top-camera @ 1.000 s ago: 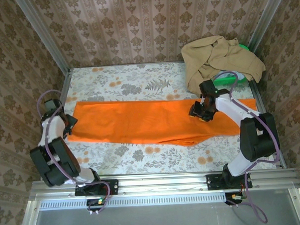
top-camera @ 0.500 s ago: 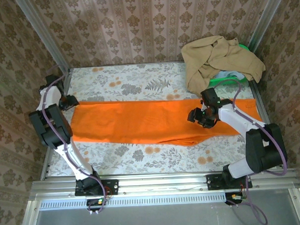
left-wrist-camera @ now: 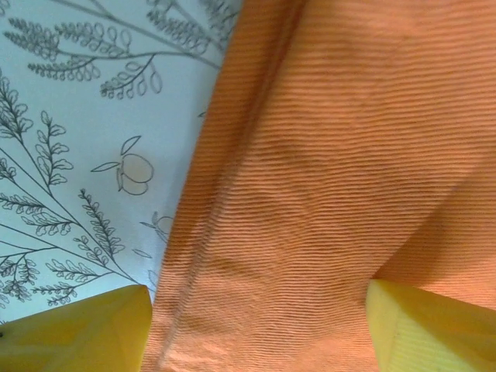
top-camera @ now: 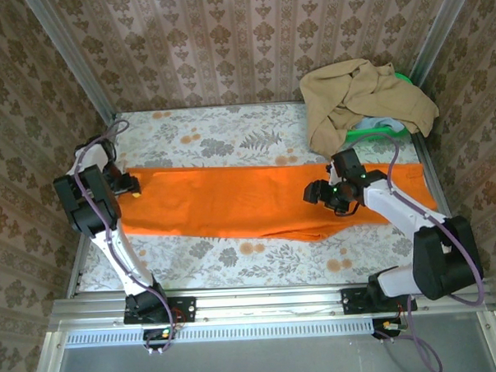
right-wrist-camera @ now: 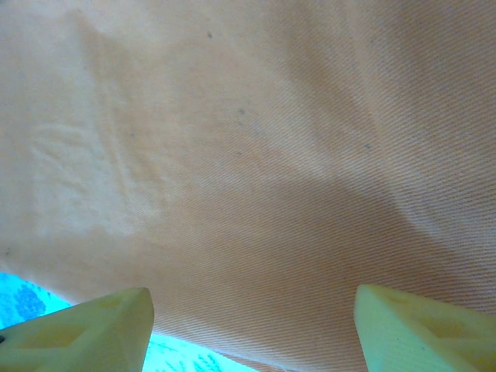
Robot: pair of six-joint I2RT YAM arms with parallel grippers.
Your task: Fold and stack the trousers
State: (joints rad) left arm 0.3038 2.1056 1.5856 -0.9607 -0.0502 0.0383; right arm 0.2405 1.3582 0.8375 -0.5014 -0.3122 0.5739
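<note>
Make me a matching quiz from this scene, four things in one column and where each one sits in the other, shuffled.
Things:
1. trousers
2. tan garment
3. left gripper
4. right gripper

Places:
A. heaped at the far right corner of the table
B. open, over the left end of the trousers
C. spread flat across the middle of the table
D. open, over the trousers, right of centre

Pairs: 1-C, 2-A, 3-B, 4-D
</note>
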